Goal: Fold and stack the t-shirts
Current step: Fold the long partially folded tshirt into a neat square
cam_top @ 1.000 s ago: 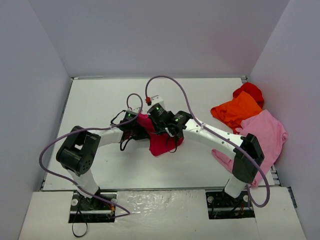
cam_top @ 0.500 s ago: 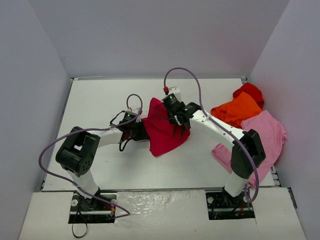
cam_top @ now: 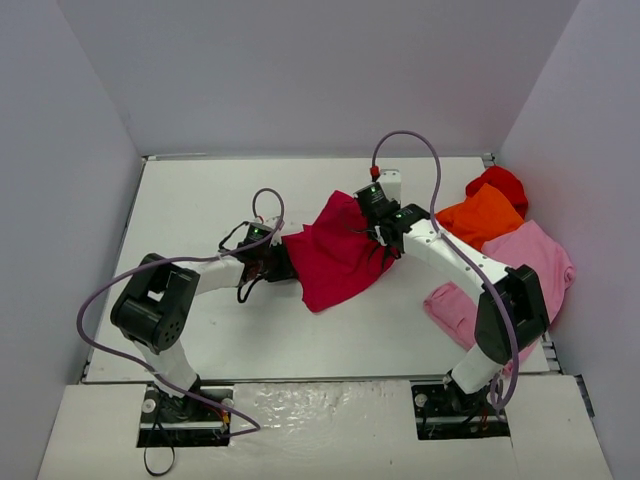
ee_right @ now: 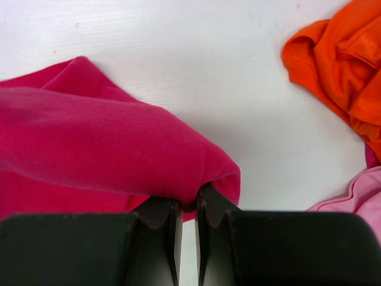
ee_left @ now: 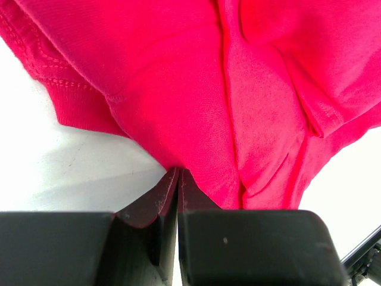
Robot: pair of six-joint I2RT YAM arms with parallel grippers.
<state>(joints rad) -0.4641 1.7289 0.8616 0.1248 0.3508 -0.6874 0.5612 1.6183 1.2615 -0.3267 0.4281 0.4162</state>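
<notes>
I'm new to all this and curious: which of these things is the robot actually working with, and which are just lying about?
Part of the job: crimson shirt, pinched by left gripper and right gripper; orange shirt, pink shirt, red shirt.
Just there: purple cable, table.

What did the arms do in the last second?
The right tool, shut on the crimson shirt, pulled it rightward and farther away, spreading the bunched cloth. The left tool kept its grip in place; the orange shirt, pink shirt and red shirt stayed put.
</notes>
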